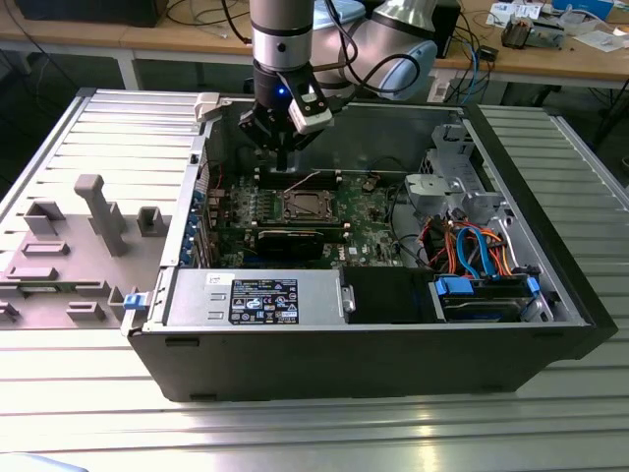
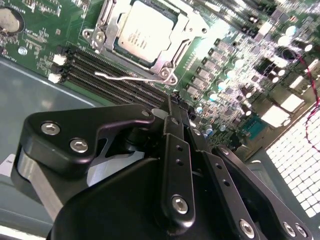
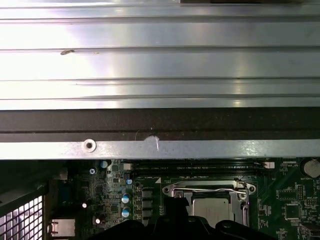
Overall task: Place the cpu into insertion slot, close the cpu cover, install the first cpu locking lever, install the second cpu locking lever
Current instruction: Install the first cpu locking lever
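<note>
A: Second wrist view first: the cpu (image 2: 146, 29) sits flat in the slot (image 2: 167, 62), and the cover (image 2: 182, 25) lies down around it.

B: So placing and closing look done?

A: I judge so. The step in hand looks like the first lever (image 2: 131, 78). That thin wire slants up from the cover's corner, its free end out over the memory slots (image 2: 95, 75). It is not hooked.

B: And the gripper (image 2: 176, 102)?

A: Its fingers (image 2: 176, 145) are pressed together with nothing between them. In the exterior view the gripper (image 1: 282, 147) hangs above the board (image 1: 373, 221), at upper centre of the frame, just behind the slot (image 1: 303, 205) and apart from it.

B: What does the move call for?

A: By my reading, a fine tip on a thin wire, pushed down and sideways under its catch without scraping the cover.

B: Room?

A: Tight behind: the case wall (image 1: 393, 123) rises near the gripper, and the first wrist view puts its rim (image 3: 150, 125) just beside the memory slots. A card (image 1: 290, 241) stands in front of the slot. The drive cage (image 1: 442, 187) is well apart, on the exterior view's right. Straight above is open.
</note>
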Tool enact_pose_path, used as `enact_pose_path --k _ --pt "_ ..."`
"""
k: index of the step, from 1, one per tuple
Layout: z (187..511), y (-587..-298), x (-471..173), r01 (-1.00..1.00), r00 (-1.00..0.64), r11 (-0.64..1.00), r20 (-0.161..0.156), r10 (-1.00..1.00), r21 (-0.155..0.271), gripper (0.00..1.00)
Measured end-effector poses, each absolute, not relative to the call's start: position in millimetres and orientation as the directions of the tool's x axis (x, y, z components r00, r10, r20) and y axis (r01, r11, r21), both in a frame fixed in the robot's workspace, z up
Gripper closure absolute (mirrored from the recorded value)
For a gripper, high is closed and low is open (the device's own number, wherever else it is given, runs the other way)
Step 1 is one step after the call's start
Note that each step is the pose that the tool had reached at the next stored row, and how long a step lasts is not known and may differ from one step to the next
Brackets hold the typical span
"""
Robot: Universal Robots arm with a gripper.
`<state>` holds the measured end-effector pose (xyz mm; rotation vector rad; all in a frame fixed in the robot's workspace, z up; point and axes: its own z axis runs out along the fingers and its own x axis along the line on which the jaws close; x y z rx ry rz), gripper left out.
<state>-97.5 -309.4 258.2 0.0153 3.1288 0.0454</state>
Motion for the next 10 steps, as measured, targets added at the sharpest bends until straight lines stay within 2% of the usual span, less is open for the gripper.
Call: enact_pose_path --k 10 --pt "252.1 -310.2 -96.9 0.012 -1.0 0.999 -0.012 0.012 0.049 0.89"
